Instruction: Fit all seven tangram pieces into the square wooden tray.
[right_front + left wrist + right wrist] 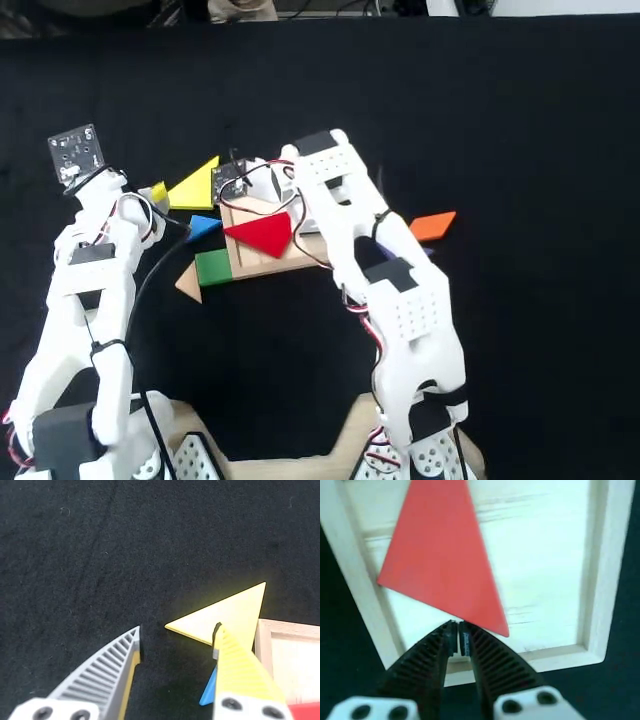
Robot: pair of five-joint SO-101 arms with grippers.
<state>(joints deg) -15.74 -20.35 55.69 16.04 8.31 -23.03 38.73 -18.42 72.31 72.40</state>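
Your left gripper (177,627) gapes over one yellow triangle (230,612) beside the tray (262,640). Your right gripper (457,627), pressed nearly together, maybe touches one red triangle (437,555).

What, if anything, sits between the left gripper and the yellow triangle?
Nothing visible. The open left gripper hangs right at the yellow triangle, partly over its edge.
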